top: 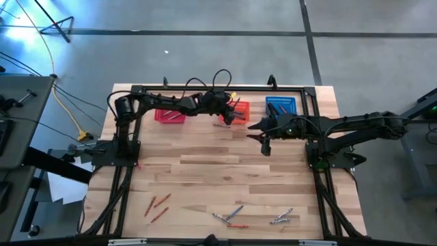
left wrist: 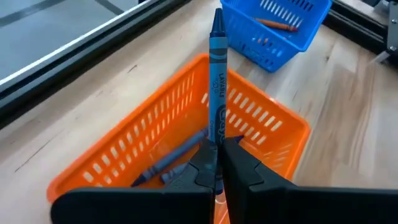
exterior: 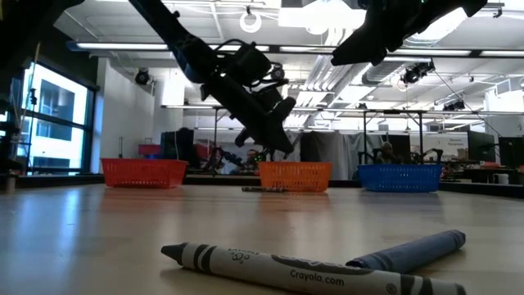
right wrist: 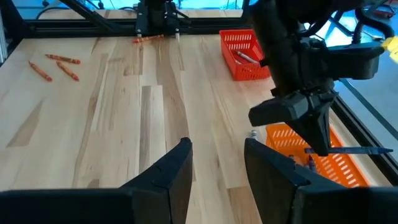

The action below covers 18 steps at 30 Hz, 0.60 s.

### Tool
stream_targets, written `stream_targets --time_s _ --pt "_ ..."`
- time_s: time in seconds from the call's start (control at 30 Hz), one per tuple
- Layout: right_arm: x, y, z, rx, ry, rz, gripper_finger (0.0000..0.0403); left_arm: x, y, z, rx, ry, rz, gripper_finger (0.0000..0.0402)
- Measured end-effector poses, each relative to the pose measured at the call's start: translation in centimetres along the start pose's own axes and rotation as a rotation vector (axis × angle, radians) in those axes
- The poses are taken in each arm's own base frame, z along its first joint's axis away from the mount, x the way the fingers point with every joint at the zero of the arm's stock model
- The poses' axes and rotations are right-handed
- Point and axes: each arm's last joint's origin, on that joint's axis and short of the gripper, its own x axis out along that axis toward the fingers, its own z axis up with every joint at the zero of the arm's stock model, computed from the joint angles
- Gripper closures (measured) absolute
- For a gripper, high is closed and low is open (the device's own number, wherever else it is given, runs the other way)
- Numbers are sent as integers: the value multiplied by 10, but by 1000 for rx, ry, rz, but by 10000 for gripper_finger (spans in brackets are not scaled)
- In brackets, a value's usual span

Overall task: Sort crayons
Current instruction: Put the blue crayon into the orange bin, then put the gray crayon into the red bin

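My left gripper [left wrist: 217, 167] is shut on a blue crayon [left wrist: 217, 68] above the orange basket [left wrist: 155, 124], which holds bluish crayons [left wrist: 174, 158]. The right wrist view shows the same gripper [right wrist: 314, 124] and crayon [right wrist: 364, 149] over that basket [right wrist: 329, 163]. My right gripper [right wrist: 217, 163] hangs open above bare table, right of the orange basket [top: 240, 109]. Red-orange crayons [top: 157, 203] and grey ones [top: 229, 217] lie flat near the table's front edge. One crayon [exterior: 262, 189] lies on the table beside the orange basket. My left gripper pinches the blue crayon's blunt end [left wrist: 217, 146] between its two fingers. The crayon lies across the fingertips and sticks out sideways, pointed tip [left wrist: 217, 17] toward the table's far edge. The fingers slant down from the table's left. The crayon is lifted clear above the orange basket.
A red basket [top: 169, 115] with crayons stands left of the orange one, and a blue basket [top: 280, 106] holding an orange crayon [left wrist: 277, 23] stands to its right. All three sit along the table's far edge. A black frame [top: 218, 87] borders the table.
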Motion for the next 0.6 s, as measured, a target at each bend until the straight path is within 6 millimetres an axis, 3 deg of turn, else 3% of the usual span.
stream_targets --time_s 0.6 --pt "0 0 -1 10 10 0 263 0 -4 0 71 10 -11 315"
